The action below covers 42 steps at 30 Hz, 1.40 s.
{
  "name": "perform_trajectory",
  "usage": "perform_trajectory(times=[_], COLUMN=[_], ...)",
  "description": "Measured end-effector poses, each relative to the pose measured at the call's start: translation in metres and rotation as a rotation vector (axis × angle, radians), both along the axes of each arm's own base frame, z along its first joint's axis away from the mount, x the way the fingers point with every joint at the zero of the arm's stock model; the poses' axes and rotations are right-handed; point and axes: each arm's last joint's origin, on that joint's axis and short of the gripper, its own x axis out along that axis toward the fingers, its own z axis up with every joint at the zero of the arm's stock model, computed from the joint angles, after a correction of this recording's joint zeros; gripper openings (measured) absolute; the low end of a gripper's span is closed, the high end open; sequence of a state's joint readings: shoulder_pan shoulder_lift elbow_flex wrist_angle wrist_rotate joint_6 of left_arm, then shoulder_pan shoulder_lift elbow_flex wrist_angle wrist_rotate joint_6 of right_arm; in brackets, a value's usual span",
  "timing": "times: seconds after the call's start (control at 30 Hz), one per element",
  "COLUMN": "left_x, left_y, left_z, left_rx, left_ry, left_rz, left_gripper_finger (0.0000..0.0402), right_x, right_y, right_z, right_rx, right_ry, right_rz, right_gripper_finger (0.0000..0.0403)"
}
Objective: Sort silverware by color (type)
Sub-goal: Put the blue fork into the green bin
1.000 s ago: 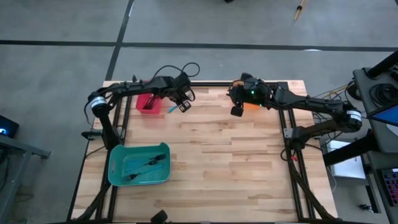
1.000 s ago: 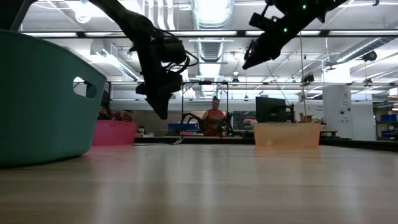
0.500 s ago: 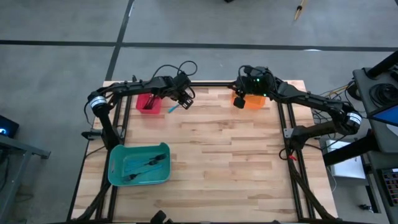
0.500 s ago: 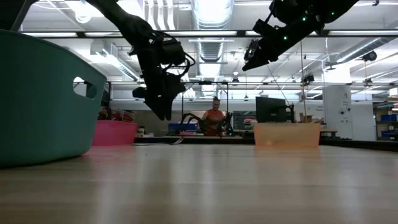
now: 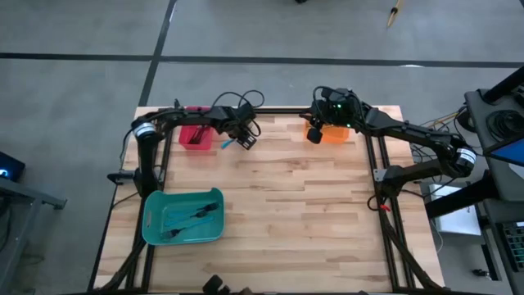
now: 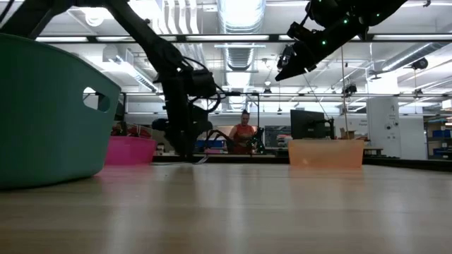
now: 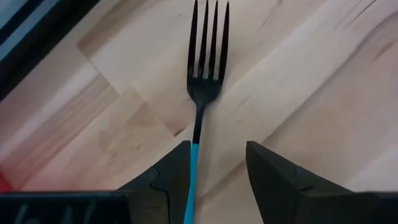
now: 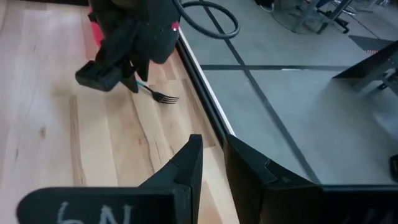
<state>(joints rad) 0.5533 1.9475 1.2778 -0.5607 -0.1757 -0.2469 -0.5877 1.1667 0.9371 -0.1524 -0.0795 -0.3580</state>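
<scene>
Here, a fork [image 7: 203,93] with a bright blue handle and a dark head lies flat on the wooden table [image 5: 295,205], near the far edge, just beside the red bin [image 5: 195,136] on the side toward the table's middle. In the high view only its blue handle [image 5: 228,143] shows, poking out from under the left gripper [image 5: 243,138]. The left gripper is low over the fork — its two dark fingers [image 7: 171,177] stand apart on either side of the blue handle, open, with the handle running between them and the tines pointing away. Whether the fingers touch the handle I cannot tell.

More forks [image 5: 190,217] lie in the teal bin [image 5: 151,227] at the near left of the table; dark ones and a blue-handled one can be made out there.

The right gripper [image 5: 313,135] hangs in the air at the orange bin [image 5: 334,136] on the far right, well apart from the fork. Its fingers [image 8: 186,168] are set close together with only a narrow gap — nothing is between them.

Beyond the table, the low view shows a person [image 6: 244,132] in an orange top far back in the room.
</scene>
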Motion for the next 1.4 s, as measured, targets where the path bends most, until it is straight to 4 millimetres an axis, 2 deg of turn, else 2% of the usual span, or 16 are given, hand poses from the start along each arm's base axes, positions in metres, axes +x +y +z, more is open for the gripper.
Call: perform_trajectory(times=[0.3, 0.4, 0.57, 0.8, 0.93, 1.17, 1.27, 1.4], left_x=[0.004, 0.004, 0.005, 0.006, 0.006, 0.003, 0.001, -0.006], left_y=[0.004, 0.004, 0.004, 0.003, -0.002, -0.009, -0.021, -0.049], left_z=[-0.02, -0.022, -0.023, -0.019, -0.01, 0.024, 0.041, 0.066], left_rx=[-0.015, -0.019, -0.019, -0.008, 0.009, 0.057, 0.08, 0.078], left_ry=[0.037, 0.037, 0.025, 0.014, 0.0, -0.069, -0.07, -0.011], left_rz=[-0.015, -0.016, -0.019, -0.02, -0.027, -0.052, -0.131, -0.288], left_gripper_finger=[0.0125, 0.0094, 0.0016, 0.0002, 0.0001, 0.0001, 0.0001, 0.0], right_x=[0.0, 0.0, 0.0, 0.0, 0.0, 0.0, 0.0, 0.0], right_y=[0.0, 0.0, 0.0, 0.0, 0.0, 0.0, 0.0, 0.0], right_z=[0.0, 0.0, 0.0, 0.0, 0.0, 0.0, 0.0, 0.0], right_rx=[0.008, 0.008, 0.016, 0.016, 0.016, 0.026, 0.026, 0.028], right_ry=[-0.004, -0.004, -0.009, -0.008, -0.009, -0.015, -0.014, -0.016], right_rz=[-0.005, -0.004, -0.009, -0.008, -0.009, -0.015, -0.015, -0.016], right_gripper_finger=[0.0056, 0.0056, 0.0056, 0.0056, 0.0056, 0.0056, 0.0056, 0.0056])
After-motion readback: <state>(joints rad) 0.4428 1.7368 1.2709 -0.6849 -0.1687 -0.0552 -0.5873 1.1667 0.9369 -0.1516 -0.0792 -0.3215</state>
